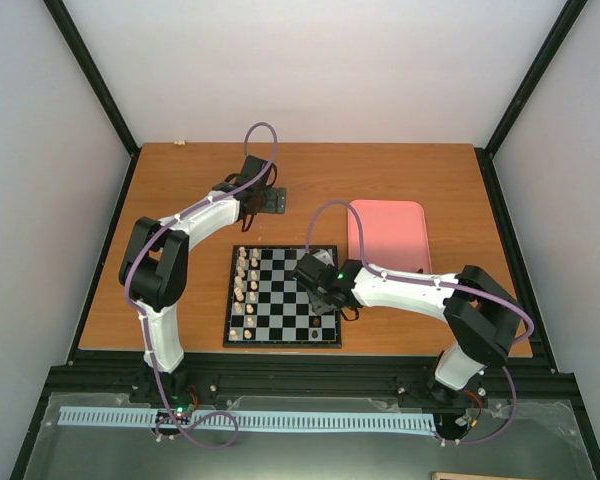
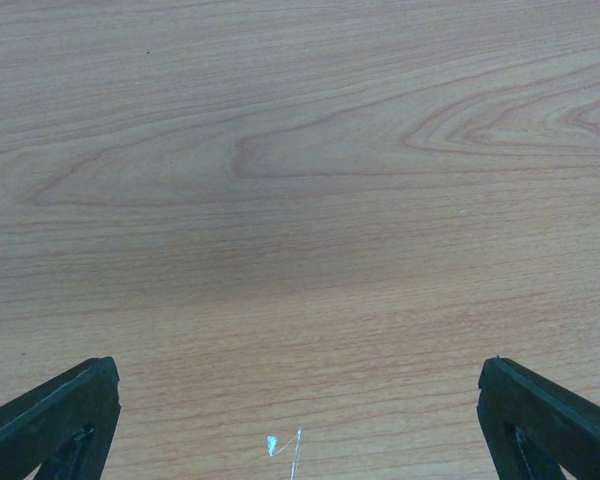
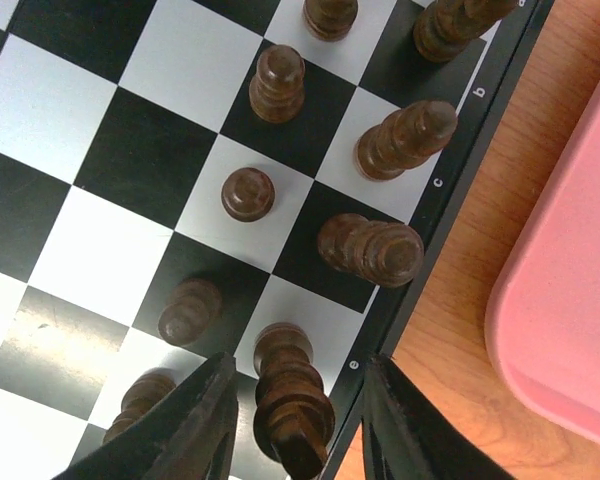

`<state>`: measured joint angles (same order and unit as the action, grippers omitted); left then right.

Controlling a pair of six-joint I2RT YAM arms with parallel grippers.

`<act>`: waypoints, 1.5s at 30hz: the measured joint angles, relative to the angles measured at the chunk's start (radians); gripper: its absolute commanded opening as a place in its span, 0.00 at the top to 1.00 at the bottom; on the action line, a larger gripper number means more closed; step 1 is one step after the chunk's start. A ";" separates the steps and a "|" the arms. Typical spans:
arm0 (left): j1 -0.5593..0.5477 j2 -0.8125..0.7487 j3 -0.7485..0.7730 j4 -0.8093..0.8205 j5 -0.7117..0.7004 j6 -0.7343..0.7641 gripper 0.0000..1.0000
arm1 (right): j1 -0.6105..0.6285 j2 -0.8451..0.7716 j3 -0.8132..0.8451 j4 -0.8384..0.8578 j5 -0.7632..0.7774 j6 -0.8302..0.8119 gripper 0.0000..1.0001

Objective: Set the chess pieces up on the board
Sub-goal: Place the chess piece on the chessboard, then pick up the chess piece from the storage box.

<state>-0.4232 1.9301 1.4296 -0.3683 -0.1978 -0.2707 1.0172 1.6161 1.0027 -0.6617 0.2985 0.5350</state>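
Straddling right gripper: we saw its jaws parted around one dark piece, gaps either side, gripping nothing.
Dark pieces: they stood on squares along the right edge of the board.
Pale pieces: two columns at its left edge.
Tray: just beside the board's far-right corner, not touching.
Left gripper: farther back, wide open over the wooden table, holding nothing.
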 measured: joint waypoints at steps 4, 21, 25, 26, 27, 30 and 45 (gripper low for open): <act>0.000 0.000 0.000 0.000 0.000 0.000 0.00 | 0.000 -0.004 -0.004 -0.002 0.005 0.002 0.61; 0.000 0.000 0.000 0.000 0.001 0.000 0.00 | -0.108 -0.284 -0.076 -0.111 0.133 0.039 0.53; 0.000 0.000 0.000 0.000 0.002 0.000 0.00 | -0.275 -0.323 -0.177 -0.098 0.132 0.024 0.53; 0.000 0.000 0.000 0.000 0.003 0.000 0.00 | -0.325 -0.335 -0.202 -0.092 0.130 0.015 0.53; 0.000 0.000 0.000 0.000 0.004 0.000 0.00 | -0.357 -0.342 -0.214 -0.088 0.132 0.009 0.53; 0.000 0.000 0.000 0.000 0.005 0.000 0.00 | -0.457 -0.356 -0.238 -0.065 0.127 -0.011 0.53; 0.000 0.000 0.002 0.000 0.012 0.000 0.00 | -0.722 -0.290 -0.292 0.076 0.072 -0.094 0.56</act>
<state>-0.4232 1.9301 1.4315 -0.3683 -0.1856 -0.2707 0.2951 1.3258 0.7105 -0.5861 0.3710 0.4412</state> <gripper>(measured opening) 0.997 0.455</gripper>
